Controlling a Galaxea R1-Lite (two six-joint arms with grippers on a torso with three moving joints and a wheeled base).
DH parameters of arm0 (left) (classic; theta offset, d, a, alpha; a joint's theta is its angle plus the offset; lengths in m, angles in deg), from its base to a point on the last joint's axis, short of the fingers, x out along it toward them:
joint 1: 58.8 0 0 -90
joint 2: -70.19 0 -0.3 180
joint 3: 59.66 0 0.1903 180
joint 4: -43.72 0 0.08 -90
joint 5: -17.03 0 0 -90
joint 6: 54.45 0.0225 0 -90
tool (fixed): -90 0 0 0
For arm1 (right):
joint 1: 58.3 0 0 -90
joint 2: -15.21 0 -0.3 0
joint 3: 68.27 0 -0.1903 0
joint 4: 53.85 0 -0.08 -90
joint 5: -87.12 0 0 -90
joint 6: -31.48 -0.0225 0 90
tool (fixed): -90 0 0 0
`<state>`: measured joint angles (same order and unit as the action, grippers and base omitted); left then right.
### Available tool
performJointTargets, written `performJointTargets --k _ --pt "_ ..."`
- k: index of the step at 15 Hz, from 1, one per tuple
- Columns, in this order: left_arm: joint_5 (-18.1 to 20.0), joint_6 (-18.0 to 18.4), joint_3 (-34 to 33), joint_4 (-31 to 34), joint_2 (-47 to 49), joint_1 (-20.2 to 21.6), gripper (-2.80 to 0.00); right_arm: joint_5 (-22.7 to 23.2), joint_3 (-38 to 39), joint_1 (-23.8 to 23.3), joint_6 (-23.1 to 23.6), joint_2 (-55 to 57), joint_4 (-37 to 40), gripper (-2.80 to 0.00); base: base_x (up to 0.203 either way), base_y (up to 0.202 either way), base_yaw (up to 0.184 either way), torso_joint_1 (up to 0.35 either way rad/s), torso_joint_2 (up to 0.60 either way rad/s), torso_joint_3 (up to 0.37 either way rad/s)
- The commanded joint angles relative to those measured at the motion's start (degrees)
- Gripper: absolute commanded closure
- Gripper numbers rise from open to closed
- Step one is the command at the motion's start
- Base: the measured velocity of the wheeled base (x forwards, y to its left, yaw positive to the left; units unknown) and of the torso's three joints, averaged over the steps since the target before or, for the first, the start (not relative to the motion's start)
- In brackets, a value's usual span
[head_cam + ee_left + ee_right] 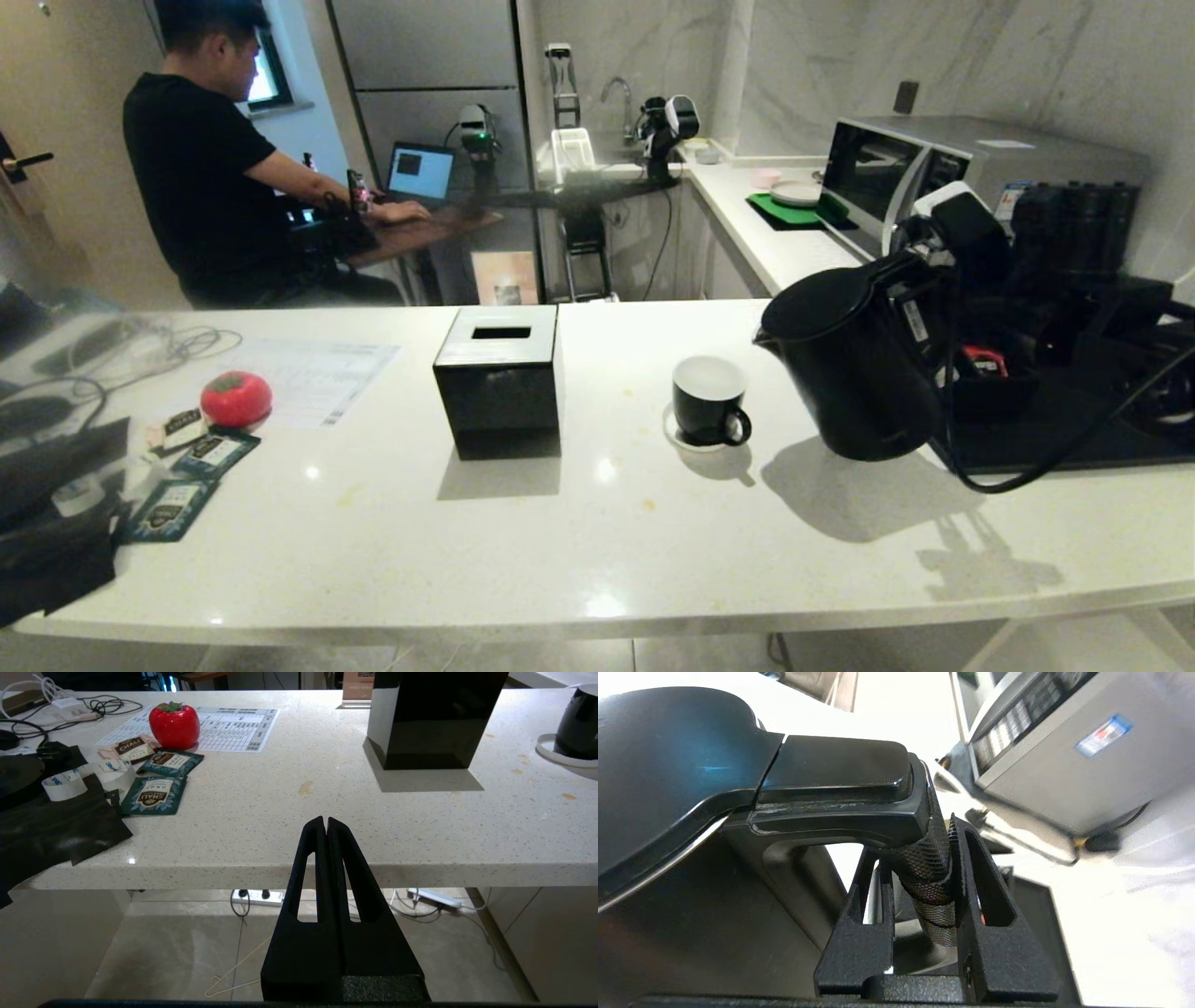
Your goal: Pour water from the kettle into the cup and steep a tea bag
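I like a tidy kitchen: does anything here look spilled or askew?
Yes. The kettle leans toward the cup, its handle in the right gripper. Small yellowish stains dot the counter.

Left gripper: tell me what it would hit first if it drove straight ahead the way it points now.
The left gripper, shut, points over the near edge of the countertop. Going straight on, it would probably pass well above that edge and the bare top, left of the black tissue box; depth is unclear.
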<state>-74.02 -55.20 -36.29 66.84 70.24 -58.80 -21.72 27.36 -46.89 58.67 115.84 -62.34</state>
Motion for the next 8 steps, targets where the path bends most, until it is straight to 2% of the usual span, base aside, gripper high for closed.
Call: performJointTargets --k 1,8 --pt "-0.01 -0.05 0.0 -0.02 0.04 0.0 0.0 -0.14 -1.14 0.36 1.72 0.52 -0.22 0.0 0.0 0.0 0.0 0.0 0.0 0.0" --pt "-0.01 -0.05 0.0 -0.02 0.04 0.0 0.0 -0.23 -3.43 1.86 6.31 1.85 -0.49 0.0 0.0 0.0 0.0 0.0 0.0 0.0"
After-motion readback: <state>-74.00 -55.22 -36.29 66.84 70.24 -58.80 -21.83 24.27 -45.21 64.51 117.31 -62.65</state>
